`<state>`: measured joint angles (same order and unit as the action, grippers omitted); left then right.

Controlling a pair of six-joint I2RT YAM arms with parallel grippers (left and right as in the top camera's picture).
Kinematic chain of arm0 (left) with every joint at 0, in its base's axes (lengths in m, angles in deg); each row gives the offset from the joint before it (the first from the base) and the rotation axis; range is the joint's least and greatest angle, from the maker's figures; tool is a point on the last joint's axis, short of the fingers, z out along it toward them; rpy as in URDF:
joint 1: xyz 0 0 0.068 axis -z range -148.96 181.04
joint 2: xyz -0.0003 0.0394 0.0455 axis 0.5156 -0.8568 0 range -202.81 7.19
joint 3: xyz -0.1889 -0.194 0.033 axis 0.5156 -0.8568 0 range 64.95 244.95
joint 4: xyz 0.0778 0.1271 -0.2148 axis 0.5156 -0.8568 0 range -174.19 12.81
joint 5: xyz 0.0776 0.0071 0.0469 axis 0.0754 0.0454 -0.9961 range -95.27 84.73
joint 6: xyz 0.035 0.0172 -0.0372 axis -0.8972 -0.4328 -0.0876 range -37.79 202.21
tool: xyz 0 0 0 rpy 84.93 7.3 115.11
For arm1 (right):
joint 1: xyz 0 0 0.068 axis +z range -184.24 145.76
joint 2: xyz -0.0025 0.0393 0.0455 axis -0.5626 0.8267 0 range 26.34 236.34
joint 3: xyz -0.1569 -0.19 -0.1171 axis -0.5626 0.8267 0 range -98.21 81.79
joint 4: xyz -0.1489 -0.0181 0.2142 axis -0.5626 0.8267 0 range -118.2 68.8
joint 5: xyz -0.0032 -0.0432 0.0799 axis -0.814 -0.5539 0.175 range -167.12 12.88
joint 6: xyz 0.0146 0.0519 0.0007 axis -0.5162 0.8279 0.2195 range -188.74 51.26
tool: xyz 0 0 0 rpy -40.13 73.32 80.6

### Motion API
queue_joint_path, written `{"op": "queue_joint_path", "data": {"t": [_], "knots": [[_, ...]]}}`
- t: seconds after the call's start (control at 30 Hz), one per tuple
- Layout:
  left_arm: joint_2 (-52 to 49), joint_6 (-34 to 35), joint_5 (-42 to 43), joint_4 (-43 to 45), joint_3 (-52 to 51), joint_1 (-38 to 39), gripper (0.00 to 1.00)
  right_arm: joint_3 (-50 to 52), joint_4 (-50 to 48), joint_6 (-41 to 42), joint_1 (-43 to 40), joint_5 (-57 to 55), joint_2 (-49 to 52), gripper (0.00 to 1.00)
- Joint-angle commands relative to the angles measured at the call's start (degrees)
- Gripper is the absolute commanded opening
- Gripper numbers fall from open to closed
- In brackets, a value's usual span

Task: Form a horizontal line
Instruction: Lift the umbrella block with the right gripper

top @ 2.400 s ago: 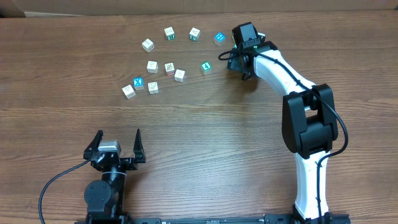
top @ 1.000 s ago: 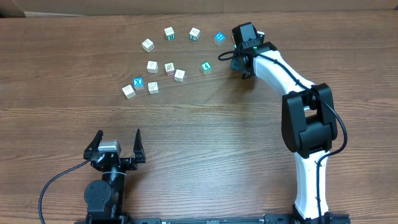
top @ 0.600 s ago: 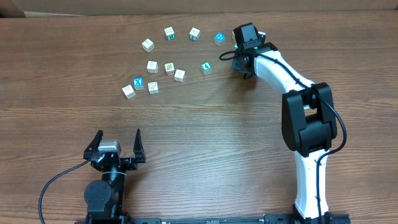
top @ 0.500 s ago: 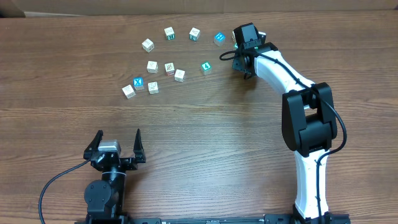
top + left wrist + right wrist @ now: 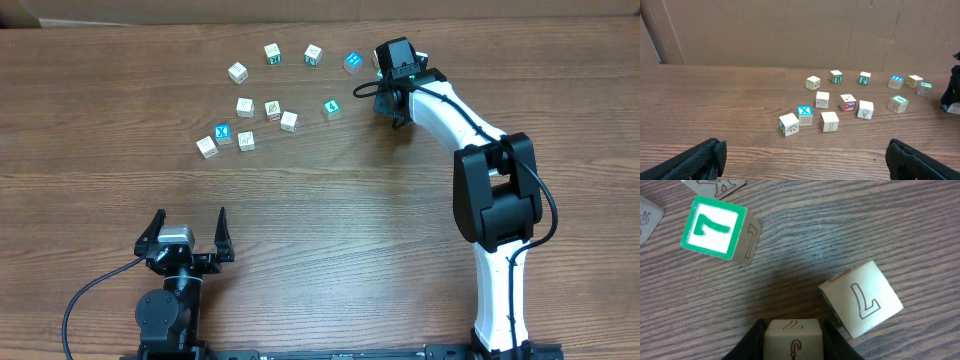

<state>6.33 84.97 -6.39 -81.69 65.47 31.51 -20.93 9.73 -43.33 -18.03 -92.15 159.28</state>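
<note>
Near left: left gripper (image 5: 189, 230), spread wide apart. Gripping nothing, touching nothing, well away from every cube.

Farther back on the brown wooden table (image 5: 330, 230), lots of loose little cubes. First a huddle of three (image 5: 223, 137), close together, with a blue X cube (image 5: 804, 111) in the middle. Behind it, a bent row of three pale cubes (image 5: 272, 108), with gaps between them. At the far edge, three more pale cubes (image 5: 272, 53) spread out in a curve. Then a bright blue cube (image 5: 352, 61). A bit nearer, all alone, a teal cube (image 5: 331, 107).

Far right: right gripper (image 5: 792, 329) at the end of the white arm (image 5: 450, 110), pointing down at the table. Clamped on a pinched cube (image 5: 792, 340), pale with a red hook mark. One dark finger (image 5: 747, 349) snug against each side of it.

Horizontal line (image 5: 862, 300) only begun, not straight yet. Its place: far right of the table, right under the right gripper, mostly hidden by the arm from above. Up and left of the pinched cube, a green-faced cube (image 5: 715, 227), clearly apart, bare wood in between. Just right of the pinched cube, a white cube (image 5: 870, 292) with a red mark, turned at a slant, very close. Touching or not: cannot tell. Edges of two more cubes at the top left of the wrist view, cut off.
</note>
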Motion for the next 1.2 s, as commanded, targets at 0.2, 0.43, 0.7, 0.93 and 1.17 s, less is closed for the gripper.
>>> {"op": "queue_joint_path", "data": {"t": [0.2, 0.43, 0.7, 0.93, 1.17], "knots": [[0.6, -1.1, -0.3, 0.2, -0.2, 0.3, 1.00, 0.4, 0.2, -0.1, -0.1, -0.3, 0.6, 0.16], [0.6, -1.1, -0.3, 0.2, -0.2, 0.3, 0.99, 0.4, 0.2, -0.1, -0.1, -0.3, 0.6, 0.24], [0.6, -1.1, -0.3, 0.2, -0.2, 0.3, 1.00, 0.4, -0.2, -0.1, -0.2, -0.3, 0.6, 0.32], [0.6, -1.1, -0.3, 0.2, -0.2, 0.3, 1.00, 0.4, -0.3, -0.1, -0.2, -0.3, 0.6, 0.28], [0.6, -1.1, -0.3, 0.2, -0.2, 0.3, 1.00, 0.4, 1.3, -0.1, -0.1, -0.3, 0.6, 0.23]]}}
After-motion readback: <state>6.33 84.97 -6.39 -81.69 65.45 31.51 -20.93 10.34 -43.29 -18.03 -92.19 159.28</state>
